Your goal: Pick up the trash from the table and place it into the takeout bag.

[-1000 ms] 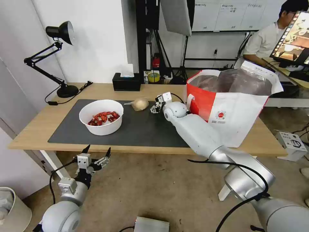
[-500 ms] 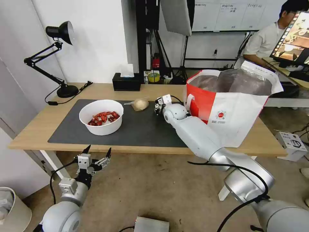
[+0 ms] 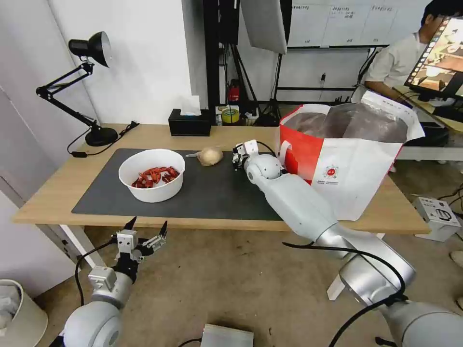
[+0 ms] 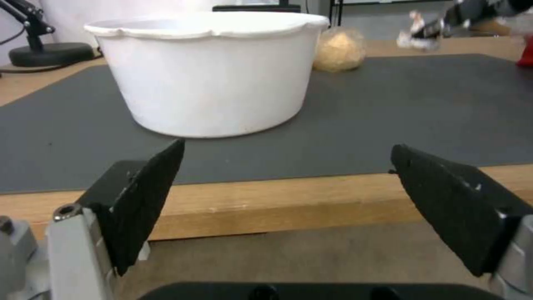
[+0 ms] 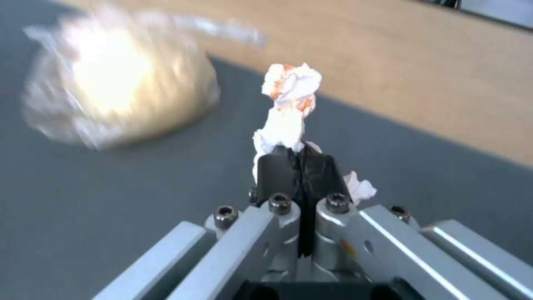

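Observation:
My right gripper (image 3: 237,159) hangs just above the dark grey mat (image 3: 217,193), between the beige film-wrapped lump (image 3: 210,155) and the takeout bag (image 3: 357,159). In the right wrist view it (image 5: 298,160) is shut on the small white tissue wad (image 5: 289,104), which sticks out past its fingertips, with the lump (image 5: 116,96) close beside. The white bowl of red crayfish shells (image 3: 152,174) stands on the mat's left part. My left gripper (image 3: 144,232) hangs open in front of the table's front edge (image 3: 48,212), facing the bowl (image 4: 208,71).
A black desk lamp (image 3: 91,86) stands at the table's far left corner and a black tissue box (image 3: 189,123) at the back edge. The open red and white bag takes up the table's right end. A pale bin (image 3: 19,313) sits on the floor at the left.
The right gripper's fingers have closed on the tissue wad and it has risen slightly off the mat. The left arm has not moved.

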